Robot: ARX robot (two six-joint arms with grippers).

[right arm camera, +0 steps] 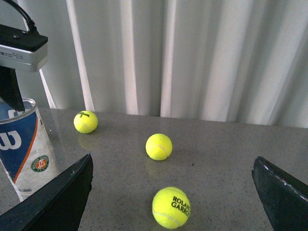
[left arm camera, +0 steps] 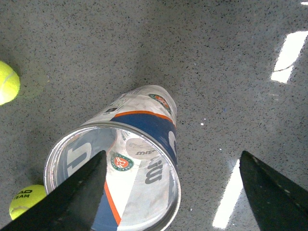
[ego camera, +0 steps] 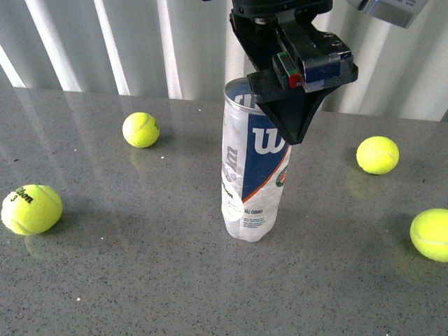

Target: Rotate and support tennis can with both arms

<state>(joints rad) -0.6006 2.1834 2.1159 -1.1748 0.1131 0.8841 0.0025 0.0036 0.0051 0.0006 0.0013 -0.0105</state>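
Our left gripper (left arm camera: 168, 192) hangs wide open over the upright can (ego camera: 253, 164); our right gripper (right arm camera: 173, 197), beside the can, gapes empty too.

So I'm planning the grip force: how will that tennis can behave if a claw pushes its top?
The tennis can stands upright, tall on a narrow base, so it probably tips easily. It looks empty through its open rim, so it is likely light. The thin clear wall may flex when squeezed. The left claw straddles one side of the rim, open.

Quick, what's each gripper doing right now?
Left gripper: open, above the can's rim, holding nothing.
Right gripper: open, empty.
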